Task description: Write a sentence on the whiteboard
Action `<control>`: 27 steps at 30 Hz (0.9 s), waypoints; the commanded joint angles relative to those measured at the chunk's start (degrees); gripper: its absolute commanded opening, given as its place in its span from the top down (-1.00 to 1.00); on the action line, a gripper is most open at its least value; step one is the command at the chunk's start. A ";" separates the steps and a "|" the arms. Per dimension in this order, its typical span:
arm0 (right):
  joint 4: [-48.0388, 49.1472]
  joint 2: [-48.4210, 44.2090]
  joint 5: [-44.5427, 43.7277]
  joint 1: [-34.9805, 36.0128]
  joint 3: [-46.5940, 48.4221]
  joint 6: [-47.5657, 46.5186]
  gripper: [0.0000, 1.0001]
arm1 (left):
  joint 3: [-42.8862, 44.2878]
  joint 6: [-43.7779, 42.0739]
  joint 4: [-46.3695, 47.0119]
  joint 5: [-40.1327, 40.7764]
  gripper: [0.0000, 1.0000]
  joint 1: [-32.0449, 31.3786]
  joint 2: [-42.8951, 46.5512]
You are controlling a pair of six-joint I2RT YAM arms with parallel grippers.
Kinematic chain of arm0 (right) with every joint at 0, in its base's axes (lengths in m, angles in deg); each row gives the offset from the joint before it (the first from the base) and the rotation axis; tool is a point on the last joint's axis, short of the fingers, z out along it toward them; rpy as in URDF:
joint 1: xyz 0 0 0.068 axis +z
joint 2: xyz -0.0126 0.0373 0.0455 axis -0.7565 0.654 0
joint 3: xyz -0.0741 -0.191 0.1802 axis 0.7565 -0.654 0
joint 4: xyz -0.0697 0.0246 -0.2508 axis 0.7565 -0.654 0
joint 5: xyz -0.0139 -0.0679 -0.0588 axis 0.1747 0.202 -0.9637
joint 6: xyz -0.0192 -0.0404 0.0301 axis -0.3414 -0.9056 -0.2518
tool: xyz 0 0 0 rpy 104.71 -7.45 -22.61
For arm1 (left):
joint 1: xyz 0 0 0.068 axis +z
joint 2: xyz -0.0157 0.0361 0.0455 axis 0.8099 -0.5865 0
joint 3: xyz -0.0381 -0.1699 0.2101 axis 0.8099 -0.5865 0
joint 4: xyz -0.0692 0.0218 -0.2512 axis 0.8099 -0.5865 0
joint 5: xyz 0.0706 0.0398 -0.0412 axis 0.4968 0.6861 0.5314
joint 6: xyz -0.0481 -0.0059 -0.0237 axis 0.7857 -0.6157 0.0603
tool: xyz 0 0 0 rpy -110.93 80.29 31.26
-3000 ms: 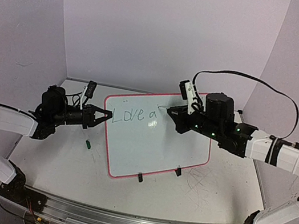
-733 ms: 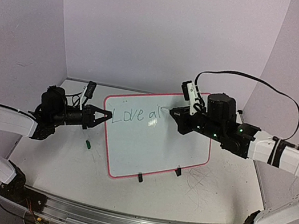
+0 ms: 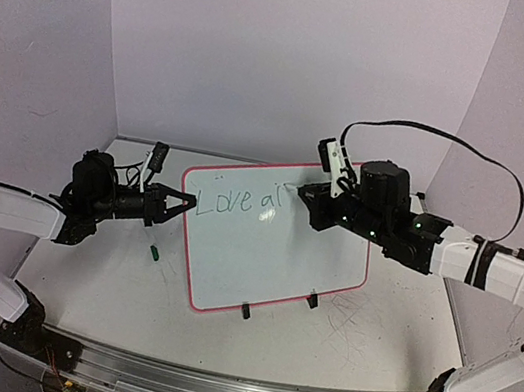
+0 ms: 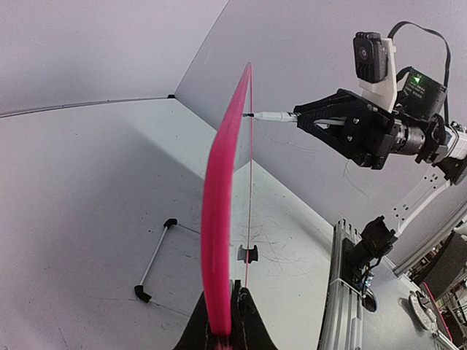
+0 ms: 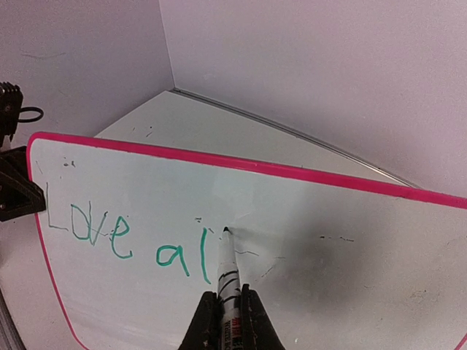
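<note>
Pink-rimmed glossy white rectangular whiteboard (image 3: 271,259) stands mid-table, its nine-o'clock edge pinched by the tightly closed left gripper (image 3: 182,204). Its green handwritten sentence (image 3: 239,202) has grown from "Love a" to "Love al" (much remains). At two o'clock the right gripper (image 3: 307,200) clamps a white marker (image 5: 228,273), tip on the board.

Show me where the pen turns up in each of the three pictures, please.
Top view: the pen pokes out of the right pincer, just right of the green writing.
Left wrist view: upper middle, a white pen with its tip at the edge-on board.
Right wrist view: bottom middle, pointing up, tip on the board.
Shared landmark: the pink rim of the whiteboard.
</note>
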 commanded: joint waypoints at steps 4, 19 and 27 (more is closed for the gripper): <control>2.16 -0.20 -0.70 -0.28 0.05 0.83 1.00 | -0.89 -4.96 -3.76 2.59 1.00 -0.21 0.49; 0.56 -2.51 -0.13 -0.19 -4.80 2.72 1.00 | -0.80 -4.96 -3.86 2.54 1.00 -0.21 0.51; -0.01 -3.18 -0.11 -0.17 -6.59 3.08 1.00 | -0.72 -4.96 -3.91 2.41 1.00 -0.21 0.43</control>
